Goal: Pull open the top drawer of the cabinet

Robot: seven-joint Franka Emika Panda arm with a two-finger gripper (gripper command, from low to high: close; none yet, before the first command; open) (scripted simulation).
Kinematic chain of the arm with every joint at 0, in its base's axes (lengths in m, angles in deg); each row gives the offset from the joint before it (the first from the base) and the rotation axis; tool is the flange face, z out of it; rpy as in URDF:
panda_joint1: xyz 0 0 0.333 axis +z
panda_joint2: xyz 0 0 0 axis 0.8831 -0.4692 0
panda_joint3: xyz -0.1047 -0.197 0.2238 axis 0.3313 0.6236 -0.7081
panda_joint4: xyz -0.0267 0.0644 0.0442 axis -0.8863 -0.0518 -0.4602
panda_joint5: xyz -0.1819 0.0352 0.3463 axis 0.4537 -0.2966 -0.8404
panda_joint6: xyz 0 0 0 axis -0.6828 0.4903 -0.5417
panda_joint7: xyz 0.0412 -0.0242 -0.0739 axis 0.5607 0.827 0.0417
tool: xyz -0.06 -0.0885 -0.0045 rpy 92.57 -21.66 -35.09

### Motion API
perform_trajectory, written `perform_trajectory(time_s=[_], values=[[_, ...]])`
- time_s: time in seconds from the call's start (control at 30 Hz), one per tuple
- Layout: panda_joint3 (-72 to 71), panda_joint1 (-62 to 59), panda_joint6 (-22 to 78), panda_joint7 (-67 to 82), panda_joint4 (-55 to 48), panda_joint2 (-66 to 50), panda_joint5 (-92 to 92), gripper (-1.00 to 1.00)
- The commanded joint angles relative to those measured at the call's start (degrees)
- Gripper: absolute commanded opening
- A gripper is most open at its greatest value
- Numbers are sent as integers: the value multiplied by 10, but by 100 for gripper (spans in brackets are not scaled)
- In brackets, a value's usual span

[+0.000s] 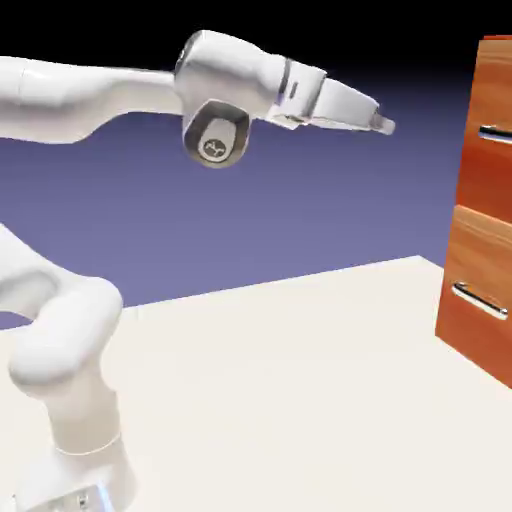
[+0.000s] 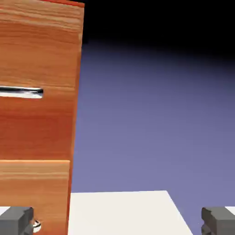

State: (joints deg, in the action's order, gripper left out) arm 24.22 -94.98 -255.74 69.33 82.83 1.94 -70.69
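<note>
Claw (image 1: pixel 384 124) wide apart, nothing between tips, well short of cabinet (image 1: pixel 480 215).

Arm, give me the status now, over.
Gripper open, nothing held, short of the cabinet. Top drawer closed, handle untouched. Nothing seen between gripper and handle.

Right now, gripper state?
Gripper: open, fingertips wide apart, nothing between them; short of the cabinet, not touching either handle.
</note>
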Motion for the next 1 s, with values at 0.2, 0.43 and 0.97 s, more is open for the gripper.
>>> perform_trajectory(time_s=[0.2, 0.43, 0.97], values=[[-71, -145, 29, 142, -96, 61, -159, 0], [-142, -291, 59, 285, -192, 123, -317, 0], [-305, -623, 126, 610, -412, 263, -679, 0]])
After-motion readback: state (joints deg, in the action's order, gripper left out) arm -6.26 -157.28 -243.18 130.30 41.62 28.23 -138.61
